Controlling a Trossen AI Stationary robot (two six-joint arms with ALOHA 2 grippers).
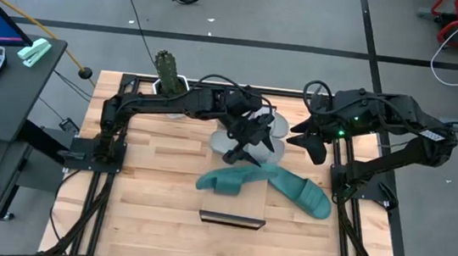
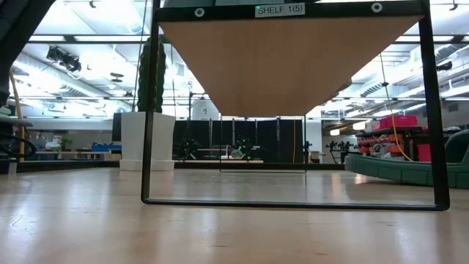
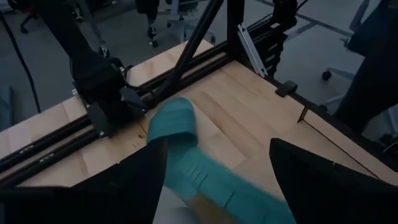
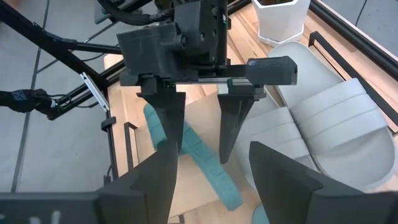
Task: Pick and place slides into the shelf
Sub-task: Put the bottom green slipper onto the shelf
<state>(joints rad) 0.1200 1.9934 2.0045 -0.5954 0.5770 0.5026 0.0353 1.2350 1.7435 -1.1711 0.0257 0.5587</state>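
One teal slide (image 1: 225, 180) lies crosswise on the shelf (image 1: 243, 201), a light board with a dark frame. A second teal slide (image 1: 302, 194) lies just right of the board, on the slatted table. The grey pair (image 1: 273, 126) sits at the shelf's far end. My left gripper (image 1: 243, 153) hangs open above the shelf, its fingers high above the slides without touch. The open right gripper (image 1: 312, 145) hovers right of the grey pair (image 4: 323, 124), facing the left gripper (image 4: 196, 149).
A cactus in a white pot (image 1: 166, 77) stands at the table's far edge, left of the grey slides. The low view looks through the shelf frame (image 2: 293, 202), with a teal slide (image 2: 410, 170) at its right. Bare table lies left of and nearer than the shelf.
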